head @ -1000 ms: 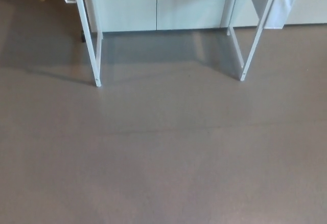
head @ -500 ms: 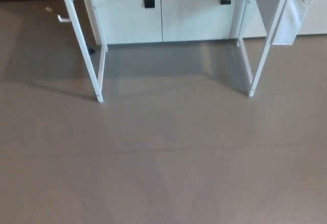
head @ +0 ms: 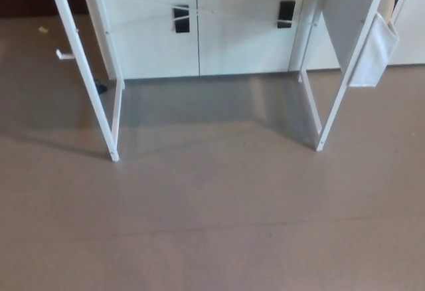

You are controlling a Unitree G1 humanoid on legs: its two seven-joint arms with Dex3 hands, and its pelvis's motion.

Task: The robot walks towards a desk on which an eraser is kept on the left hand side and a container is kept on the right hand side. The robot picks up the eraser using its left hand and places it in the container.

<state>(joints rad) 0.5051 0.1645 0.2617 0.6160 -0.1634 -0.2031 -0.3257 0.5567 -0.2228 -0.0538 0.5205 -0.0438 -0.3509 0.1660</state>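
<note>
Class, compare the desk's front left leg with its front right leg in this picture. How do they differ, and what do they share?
The front left leg leans with its foot toward picture right; the front right leg leans the opposite way.
The left leg carries a small white hook at its side; the right leg has a white pouch hanging by it.
Both are thin, white, and stand on the grey floor.

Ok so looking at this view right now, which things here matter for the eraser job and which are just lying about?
For the job:
- desk, only its white legs and the edge of its top show; eraser and container are out of view

Just there:
- white cabinets behind it
- cloth pouch hanging at the desk's right side
- yellow scrap on the floor

Neither hand is in view.
</note>
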